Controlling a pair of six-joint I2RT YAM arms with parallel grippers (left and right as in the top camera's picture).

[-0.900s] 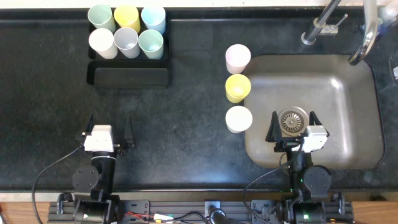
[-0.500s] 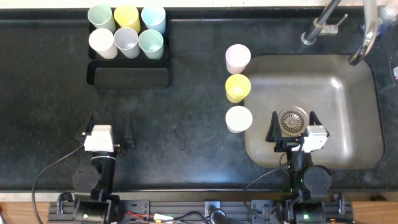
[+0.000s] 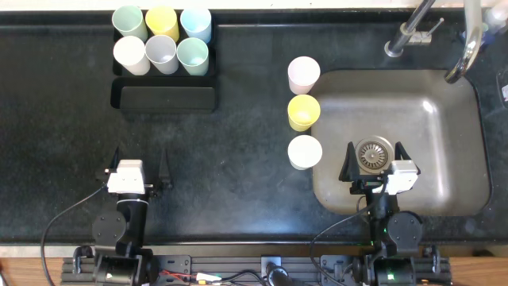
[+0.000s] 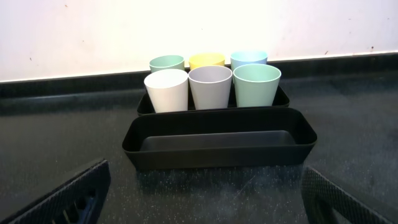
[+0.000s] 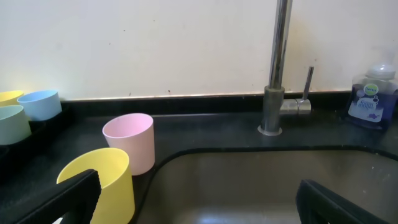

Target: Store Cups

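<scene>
Bright, even light, soft shadows, a faint sheen on the sink (image 3: 444, 103).

Wide countertop (image 3: 246, 167) gap between the tray (image 4: 217, 158) and the cup row (image 3: 304, 111) beside the sink (image 3: 436, 119).

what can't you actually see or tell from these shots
- Left wrist view: the three back-row cups show little more than their rims, because the front-row cups hide their bodies.
- Right wrist view: the yellow cup is cut off by the bottom edge, so its base is hidden.
- Right wrist view: the faucet runs off the top edge, so its spout is unseen.
</scene>
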